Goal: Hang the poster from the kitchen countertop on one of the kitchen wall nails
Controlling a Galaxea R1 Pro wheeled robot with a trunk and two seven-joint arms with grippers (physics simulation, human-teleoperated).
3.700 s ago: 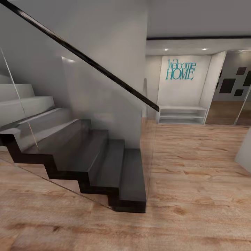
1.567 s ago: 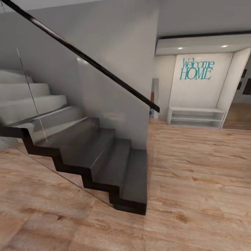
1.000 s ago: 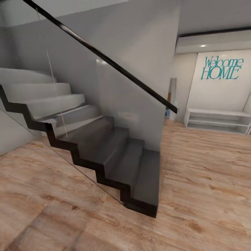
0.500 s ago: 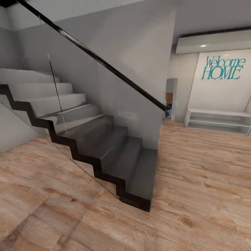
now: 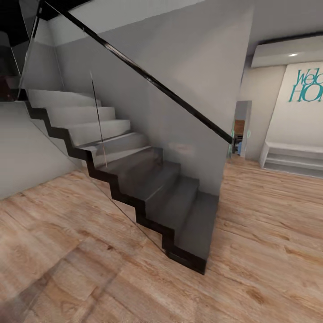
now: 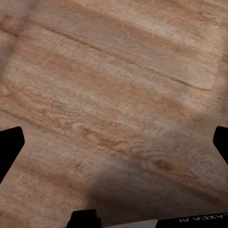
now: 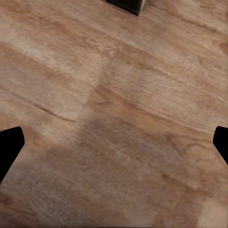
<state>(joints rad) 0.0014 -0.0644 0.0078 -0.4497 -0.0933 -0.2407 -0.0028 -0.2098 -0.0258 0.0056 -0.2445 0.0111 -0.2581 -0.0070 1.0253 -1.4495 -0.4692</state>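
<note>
The poster and the kitchen countertop are out of view. I am in a hallway beside a staircase (image 5: 179, 202). In the left wrist view my left gripper (image 6: 114, 142) hangs over the wooden floor (image 6: 118, 95), its black fingertips (image 6: 9, 145) far apart at the picture's two sides, open with nothing between them. In the right wrist view my right gripper (image 7: 114, 147) is open in the same way above the floorboards (image 7: 133, 95), with one fingertip (image 7: 9, 147) at each side.
Dark steps rise to the left behind a glass balustrade with a black handrail (image 5: 148, 80). A grey wall (image 5: 193, 67) backs the stairs. At the far right stand a white low shelf (image 5: 291, 159), teal wall lettering (image 5: 307, 87) and a narrow doorway (image 5: 240, 134). Wooden floor (image 5: 269, 224) spreads around.
The whole head view has swung to the left: the staircase and the lettering have slid right in the picture, and more of the upper steps shows. This is the camera moving.
</note>
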